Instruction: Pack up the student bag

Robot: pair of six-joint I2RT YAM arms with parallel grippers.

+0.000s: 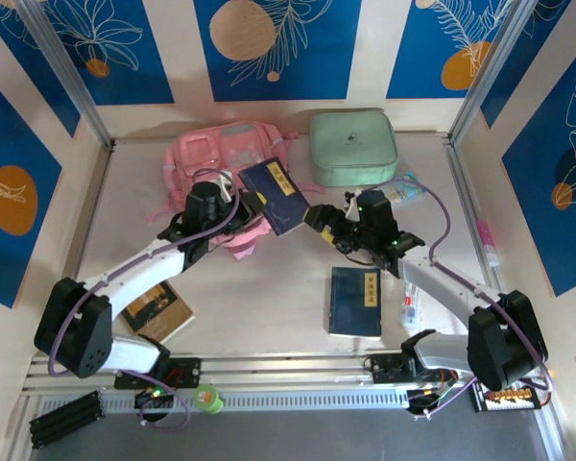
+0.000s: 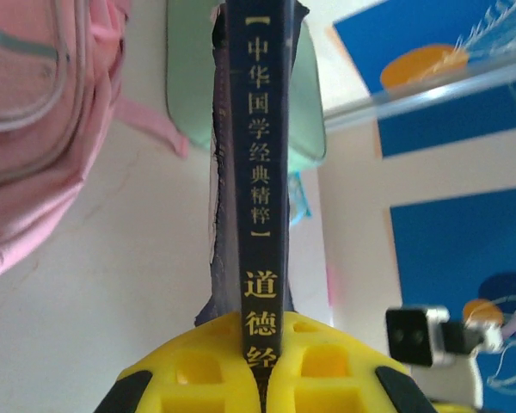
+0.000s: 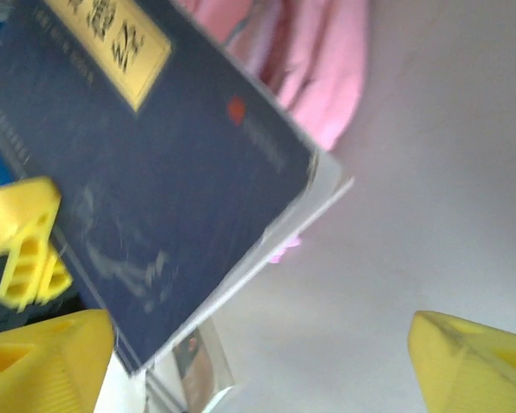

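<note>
From above, the student bag point(image 1: 211, 158) lies in the upper left-centre of the frame, by the back wall. My left gripper point(image 1: 253, 206) is clamped on a dark blue book point(image 1: 276, 190) just right of the bag. My right gripper point(image 1: 324, 219) is spread wide near the book's right edge.

In my left wrist view, the book's spine runs up the middle, pinched at the bottom, with the bag along the left edge.

In my right wrist view, my fingers point(image 3: 43, 361) sit far apart in the lower corners, holding nothing. The book's cover fills the upper left, with the pink bag at the top.
</note>
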